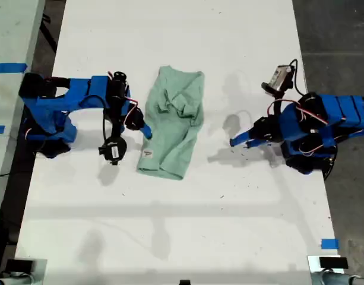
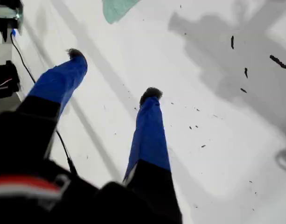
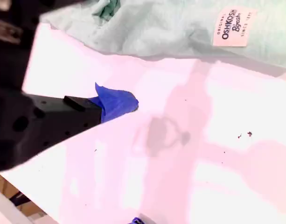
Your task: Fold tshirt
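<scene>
One pale mint-green cloth tshirt (image 1: 171,122) lies crumpled on the white tabletop (image 1: 182,225), between two blue arms. My first tool (image 2: 114,74) is empty, jaws apart, over bare tabletop. My second tool (image 3: 117,101) sits just beside the tshirt's edge; I cannot tell its jaw state.

Both arms are bright blue plastic with black servo blocks and looped red, white and black wiring; my first gripper (image 2: 112,74) and my second gripper (image 3: 118,101) have blue fingers on black mounts.
</scene>
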### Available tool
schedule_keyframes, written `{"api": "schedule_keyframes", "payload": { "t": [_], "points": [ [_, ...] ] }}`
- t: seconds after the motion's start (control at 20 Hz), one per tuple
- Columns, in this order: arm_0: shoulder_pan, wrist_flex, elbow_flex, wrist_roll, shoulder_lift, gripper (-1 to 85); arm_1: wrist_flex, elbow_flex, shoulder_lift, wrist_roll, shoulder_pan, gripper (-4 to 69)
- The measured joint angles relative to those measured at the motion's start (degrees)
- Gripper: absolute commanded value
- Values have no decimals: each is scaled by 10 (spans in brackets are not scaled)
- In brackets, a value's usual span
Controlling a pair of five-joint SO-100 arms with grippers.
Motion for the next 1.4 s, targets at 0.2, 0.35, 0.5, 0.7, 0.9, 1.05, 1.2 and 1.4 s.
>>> {"api": "schedule_keyframes", "payload": {
  "t": [0.2,0.35,0.5,0.7,0.9,1.05,1.2,1.4],
  "points": [
    [47,-84,308,-98,240,299,33,76,116,13,-30,256],
    [91,-114,489,-177,399,298,33,83,132,14,-41,260],
    [122,-116,581,-232,496,295,33,87,132,17,-43,262],
    [140,-115,628,-256,568,297,33,89,113,27,-47,256],
    [120,-112,569,-207,494,316,-12,75,6,29,-49,256],
    [92,-115,398,-115,316,320,-73,-33,-171,8,-49,258],
    [82,-125,233,-50,149,324,-83,-209,-389,-20,-49,267],
    [79,-136,112,-4,39,333,-51,-477,-660,-55,-43,271]
  ]
}}
